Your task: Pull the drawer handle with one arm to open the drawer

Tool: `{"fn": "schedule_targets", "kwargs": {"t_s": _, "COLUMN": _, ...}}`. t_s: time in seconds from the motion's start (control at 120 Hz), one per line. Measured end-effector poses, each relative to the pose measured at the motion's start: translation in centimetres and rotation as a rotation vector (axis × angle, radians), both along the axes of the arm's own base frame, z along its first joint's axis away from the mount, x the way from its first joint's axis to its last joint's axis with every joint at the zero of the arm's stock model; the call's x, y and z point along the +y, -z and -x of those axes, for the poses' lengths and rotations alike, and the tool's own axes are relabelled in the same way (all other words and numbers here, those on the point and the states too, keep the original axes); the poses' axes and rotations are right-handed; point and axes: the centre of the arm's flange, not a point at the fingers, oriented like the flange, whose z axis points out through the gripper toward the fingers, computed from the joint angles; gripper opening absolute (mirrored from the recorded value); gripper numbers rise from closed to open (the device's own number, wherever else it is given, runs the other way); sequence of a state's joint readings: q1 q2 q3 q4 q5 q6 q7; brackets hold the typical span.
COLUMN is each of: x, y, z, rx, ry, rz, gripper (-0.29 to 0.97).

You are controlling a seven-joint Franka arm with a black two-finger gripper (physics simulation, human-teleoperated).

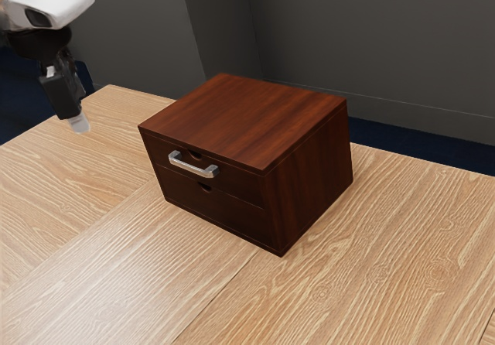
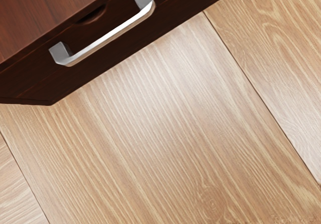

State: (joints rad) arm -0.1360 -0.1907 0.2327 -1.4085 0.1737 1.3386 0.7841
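Observation:
A dark wooden cabinet (image 1: 247, 117) with two drawers stands in the middle of the table. Its top drawer (image 1: 232, 176) carries a silver bar handle (image 1: 193, 165) and sits flush with the cabinet front, as does the lower drawer (image 1: 220, 207). My gripper (image 1: 79, 122) hangs above the table at the exterior view's left, well clear of the cabinet and pointing down, holding nothing. In the wrist view the handle (image 2: 103, 33) and the dark drawer front (image 2: 30, 81) lie ahead of the hand, with bare tabletop under it.
The light wooden table (image 1: 155, 283) spreads wide in front of and beside the cabinet. A grey wall (image 1: 371, 35) rises behind it.

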Motion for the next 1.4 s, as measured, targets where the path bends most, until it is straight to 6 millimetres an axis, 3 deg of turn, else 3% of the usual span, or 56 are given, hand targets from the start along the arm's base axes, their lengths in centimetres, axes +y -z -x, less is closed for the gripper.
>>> {"fn": "schedule_targets", "kwargs": {"t_s": 0.275, "x": 0.2, "y": 6.8, "z": 1.6, "rx": 0.027, "ry": 0.229, "rz": -0.057, "gripper": 0.68}}
{"fn": "schedule_targets", "kwargs": {"t_s": 0.408, "x": 0.5, "y": 8.6, "z": 2.8, "rx": -0.04, "ry": 0.327, "rz": -0.087, "gripper": 0.68}}
{"fn": "schedule_targets", "kwargs": {"t_s": 0.517, "x": 0.5, "y": 8.1, "z": 3.0, "rx": -0.11, "ry": 0.392, "rz": -0.112, "gripper": 0.68}}
{"fn": "schedule_targets", "kwargs": {"t_s": 0.608, "x": 0.9, "y": 10.8, "z": 3.5, "rx": -0.134, "ry": 0.462, "rz": -0.104, "gripper": 0.68}}
{"fn": "schedule_targets", "kwargs": {"t_s": 0.733, "x": 0.9, "y": 11.4, "z": 3.3, "rx": -0.188, "ry": 0.566, "rz": -0.12, "gripper": 0.68}}
{"fn": "schedule_targets", "kwargs": {"t_s": 0.867, "x": 0.9, "y": 14.0, "z": 3.5, "rx": -0.228, "ry": 0.657, "rz": -0.139, "gripper": 0.68}}
{"fn": "schedule_targets", "kwargs": {"t_s": 1.117, "x": 0.4, "y": 13.8, "z": 2.3, "rx": -0.341, "ry": 0.786, "rz": -0.229, "gripper": 0.68}}
{"fn": "schedule_targets", "kwargs": {"t_s": 1.4, "x": 0.2, "y": 15.4, "z": 1.3, "rx": -0.354, "ry": 0.875, "rz": -0.283, "gripper": 0.68}}
